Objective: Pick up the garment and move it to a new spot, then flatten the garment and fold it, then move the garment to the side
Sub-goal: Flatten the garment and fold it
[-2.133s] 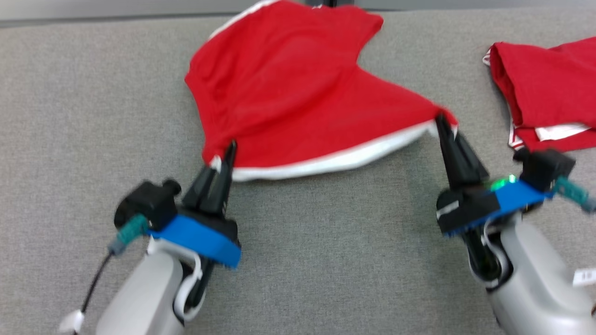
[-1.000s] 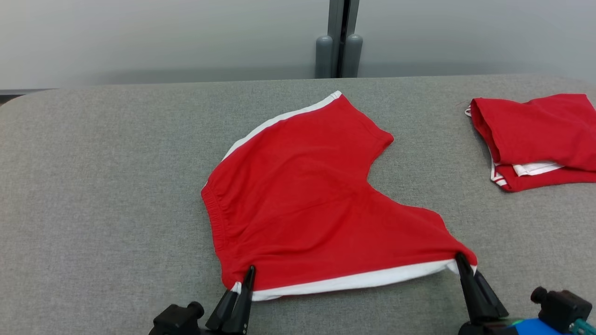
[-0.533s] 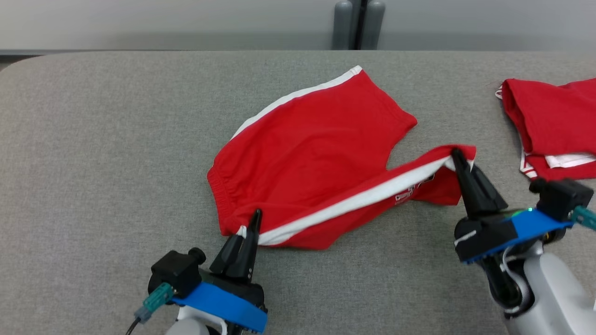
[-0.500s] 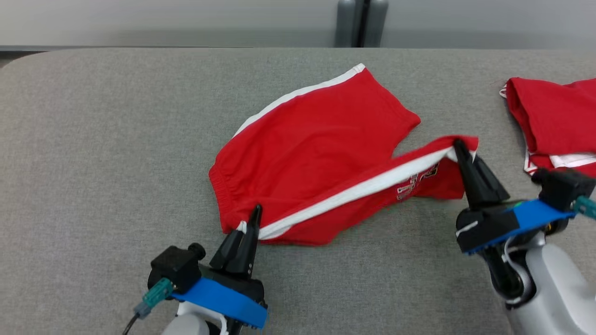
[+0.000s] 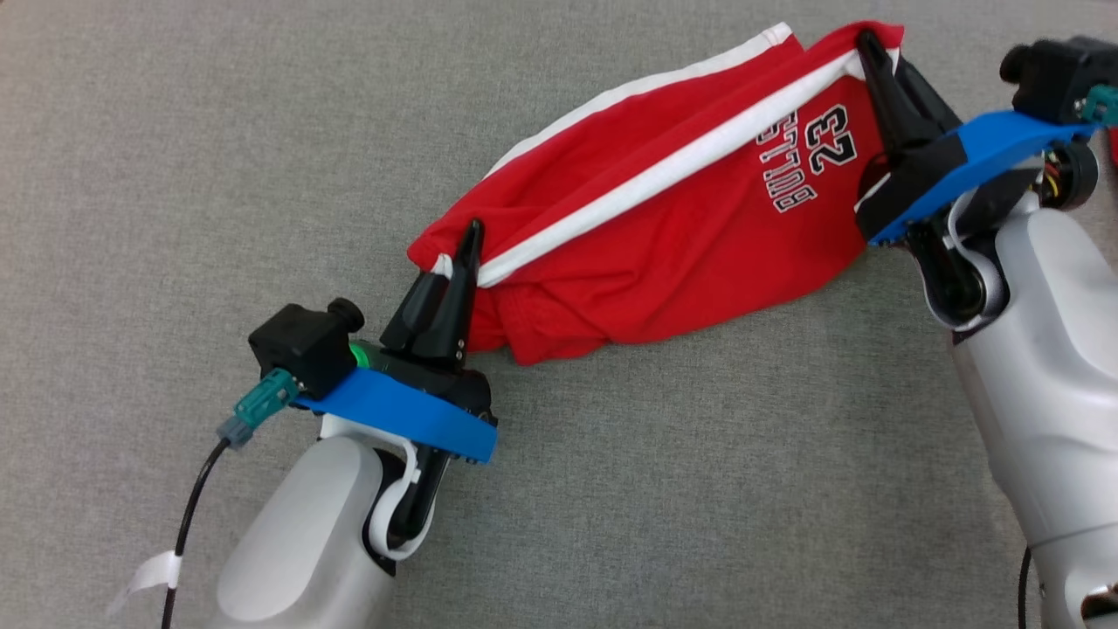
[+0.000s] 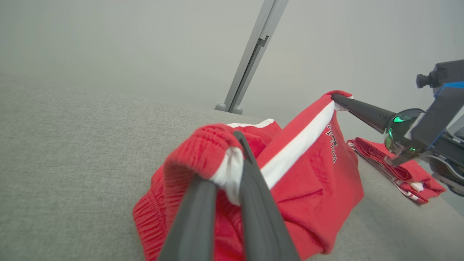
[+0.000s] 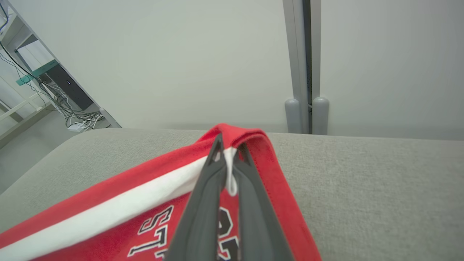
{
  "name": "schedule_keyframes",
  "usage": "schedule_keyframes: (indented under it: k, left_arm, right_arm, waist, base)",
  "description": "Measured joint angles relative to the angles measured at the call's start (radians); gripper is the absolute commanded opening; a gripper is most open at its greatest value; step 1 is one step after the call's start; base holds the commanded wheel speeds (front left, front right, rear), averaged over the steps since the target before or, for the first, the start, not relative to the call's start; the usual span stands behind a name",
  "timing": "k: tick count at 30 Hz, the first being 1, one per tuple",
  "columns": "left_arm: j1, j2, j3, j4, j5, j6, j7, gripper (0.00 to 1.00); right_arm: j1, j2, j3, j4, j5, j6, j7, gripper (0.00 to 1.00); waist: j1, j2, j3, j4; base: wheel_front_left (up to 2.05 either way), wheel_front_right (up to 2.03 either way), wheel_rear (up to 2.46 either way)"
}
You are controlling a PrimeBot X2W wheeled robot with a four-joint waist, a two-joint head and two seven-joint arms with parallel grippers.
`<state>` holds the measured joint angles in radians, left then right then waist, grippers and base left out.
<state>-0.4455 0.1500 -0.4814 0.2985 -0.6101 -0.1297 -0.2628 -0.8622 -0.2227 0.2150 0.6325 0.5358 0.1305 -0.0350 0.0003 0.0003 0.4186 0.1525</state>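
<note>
I hold the red shorts [image 5: 690, 245] by their white-striped edge, sagging to the grey table [image 5: 175, 131], with the left gripper [image 5: 472, 231] clamped on the near waistband corner, the right gripper [image 5: 865, 39] clamped on the far hem corner, and the long axis running diagonally between them.

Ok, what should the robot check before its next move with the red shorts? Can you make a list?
1. The left gripper is shut on the waistband end of the red shorts: ok.
2. The right gripper is shut on the hem end: ok.
3. The white stripe runs straight between the grippers: ok.
4. The shorts are flat: not ok, they hang bunched.
5. The shorts are lifted clear of the gray table: cannot tell.
6. The folded red garment lies apart: ok.
</note>
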Motion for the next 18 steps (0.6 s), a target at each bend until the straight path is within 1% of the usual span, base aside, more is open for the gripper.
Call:
schedule_keyframes:
  k: [7,8,9,10,11,14,18]
  left_arm:
    - [-0.078,-0.021,0.014,0.048,-0.014,0.000,0.000,0.00]
    - [-0.085,-0.023,0.014,0.056,-0.013,0.000,0.000,0.22]
    - [-0.093,-0.024,0.013,0.063,-0.010,0.000,0.000,0.92]
    - [-0.100,-0.022,0.011,0.068,0.018,0.000,0.000,1.00]
    - [-0.107,-0.019,0.011,0.075,0.050,0.000,0.000,1.00]
    - [-0.109,-0.030,0.034,0.081,0.053,0.000,0.000,1.00]
    - [-0.080,-0.030,0.056,0.074,0.075,0.000,0.000,1.00]
  right_arm:
    - [-0.181,0.026,0.018,0.219,-0.037,0.000,-0.019,0.00]
    - [-0.198,0.029,0.019,0.248,-0.042,0.000,-0.021,0.05]
    - [-0.213,0.030,0.024,0.276,-0.047,0.000,-0.022,0.87]
    - [-0.225,0.032,0.030,0.299,-0.051,0.000,-0.023,1.00]
    - [-0.233,0.036,0.037,0.317,-0.051,0.000,-0.029,1.00]
    - [-0.246,0.045,0.069,0.354,-0.051,0.000,-0.049,1.00]
    - [-0.245,0.029,0.111,0.391,-0.041,0.000,-0.064,1.00]
  waist:
    - [-0.0002,0.0000,0.061,0.026]
    - [-0.0002,0.0000,0.067,0.030]
    - [-0.0001,0.0000,0.073,0.034]
    - [-0.0001,0.0001,0.077,0.039]
    - [-0.0001,0.0001,0.080,0.042]
    - [-0.0001,0.0001,0.079,0.045]
    - [-0.0004,-0.0001,0.059,0.043]
  base:
    - [0.00,0.00,0.00]
    - [0.00,0.00,0.00]
    - [0.00,0.00,0.00]
    - [0.00,0.00,0.00]
    - [0.00,0.00,0.00]
    - [0.00,0.00,0.00]
    - [0.00,0.00,0.00]
